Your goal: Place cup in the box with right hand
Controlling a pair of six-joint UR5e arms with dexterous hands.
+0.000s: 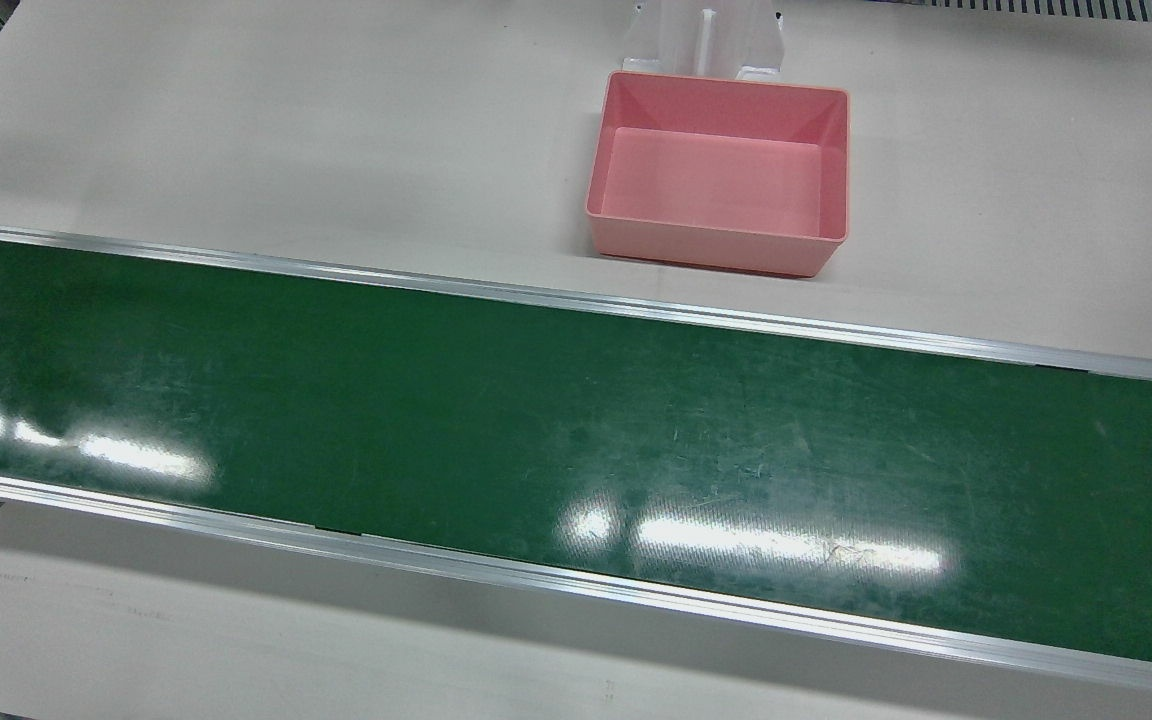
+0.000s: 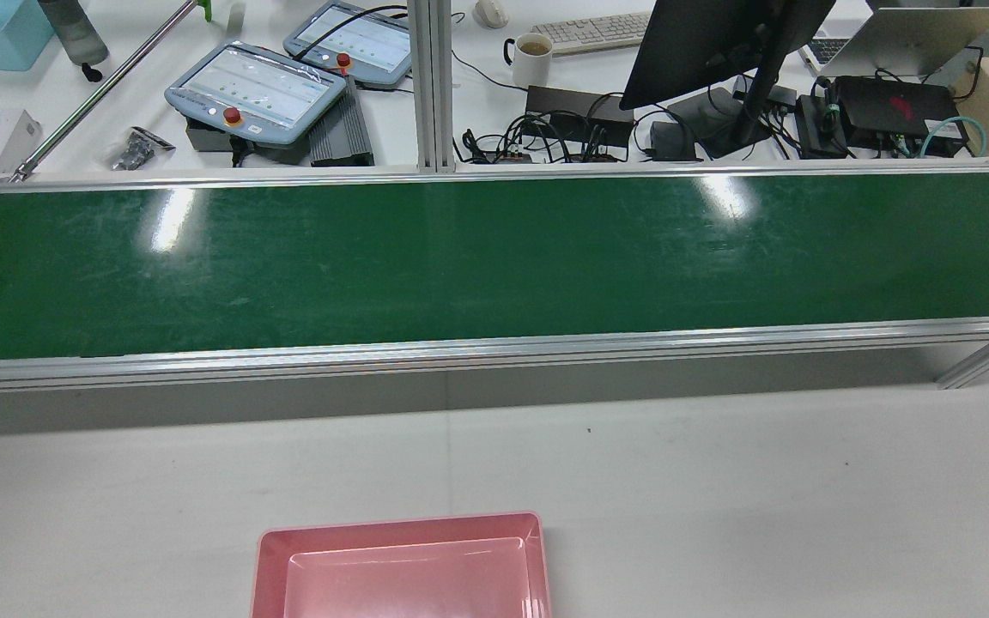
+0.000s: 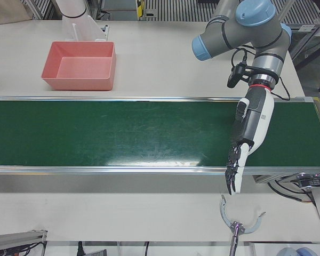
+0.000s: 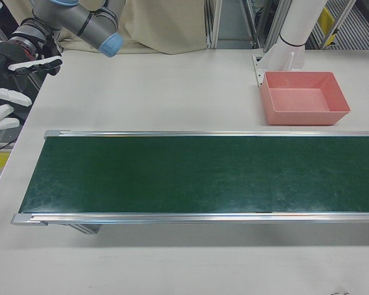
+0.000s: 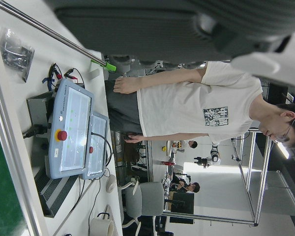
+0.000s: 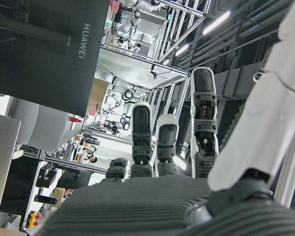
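Observation:
A cup shows in the rear view. The pink box stands empty on the white table behind the green conveyor belt; it also shows as the pink box in the left-front view and the pink box in the right-front view. My right hand hovers open with fingers spread off the belt's far end, well away from the box. Its fingers stretch straight in the right hand view. My left hand hangs open over the belt's other end, fingers pointing nearly level past the front rail.
Beyond the belt lies a desk with two teach pendants, a white mug, a monitor and cables. A person in a white T-shirt stands there. A metal hook tool lies on the front table.

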